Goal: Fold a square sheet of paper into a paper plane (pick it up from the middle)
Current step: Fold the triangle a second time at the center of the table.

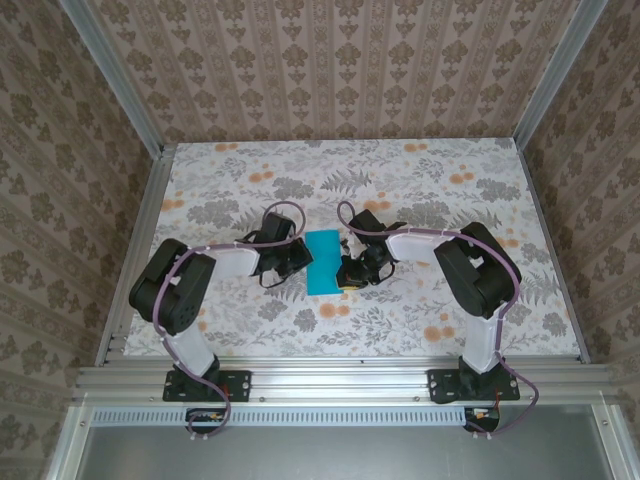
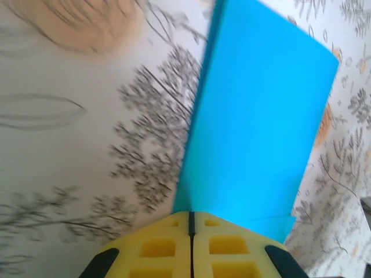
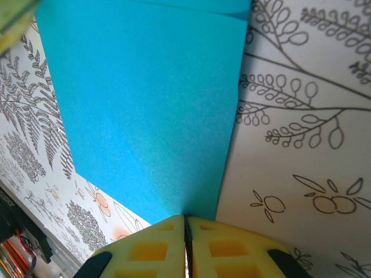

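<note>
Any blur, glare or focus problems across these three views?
Top external: sharp, evenly lit, no glare, only soft shadows. Left wrist: smeared, so the floral table cover and the edges of the teal-blue sheet of paper look soft. Right wrist: crisp leaf lines and visible paper grain, but the yellow blob in the top-left corner is out of focus.

Teal-blue sheet of paper (image 1: 323,262), folded into narrow rectangle, at table (image 1: 420,170) centre

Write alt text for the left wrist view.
The yellow left tool, shut, is over the near edge of a teal-blue paper sheet that stretches away up the frame. Beneath it is a table printed with grey leaves and orange blooms, slightly blurred.
</note>
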`<state>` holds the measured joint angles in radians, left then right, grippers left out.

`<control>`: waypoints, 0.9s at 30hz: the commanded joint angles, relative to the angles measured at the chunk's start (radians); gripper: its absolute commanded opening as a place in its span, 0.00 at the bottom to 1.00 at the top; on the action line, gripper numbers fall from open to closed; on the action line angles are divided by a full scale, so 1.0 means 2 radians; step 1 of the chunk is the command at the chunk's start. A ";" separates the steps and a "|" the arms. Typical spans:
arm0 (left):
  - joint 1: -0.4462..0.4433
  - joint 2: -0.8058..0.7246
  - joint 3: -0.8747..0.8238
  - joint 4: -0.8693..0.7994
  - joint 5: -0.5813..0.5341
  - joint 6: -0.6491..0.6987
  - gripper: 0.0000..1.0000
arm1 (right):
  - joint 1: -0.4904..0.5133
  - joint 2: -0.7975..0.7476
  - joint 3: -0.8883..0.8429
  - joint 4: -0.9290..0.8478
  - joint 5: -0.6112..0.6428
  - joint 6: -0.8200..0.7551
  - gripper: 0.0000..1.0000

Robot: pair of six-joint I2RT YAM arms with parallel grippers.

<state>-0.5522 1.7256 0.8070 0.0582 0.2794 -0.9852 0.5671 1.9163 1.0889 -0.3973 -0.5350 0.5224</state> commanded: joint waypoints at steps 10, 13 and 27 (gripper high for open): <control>-0.030 -0.096 -0.016 -0.008 -0.001 0.039 0.15 | 0.002 0.034 -0.014 -0.064 0.072 0.000 0.11; -0.046 -0.077 -0.009 -0.005 0.007 0.035 0.14 | 0.003 0.035 -0.013 -0.064 0.070 0.001 0.11; -0.051 -0.002 0.017 -0.040 -0.041 0.030 0.06 | 0.001 0.011 -0.012 -0.048 0.047 -0.001 0.11</control>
<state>-0.6579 1.7069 0.8070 0.0154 0.2409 -0.9337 0.5674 1.9156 1.0943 -0.4023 -0.5350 0.5228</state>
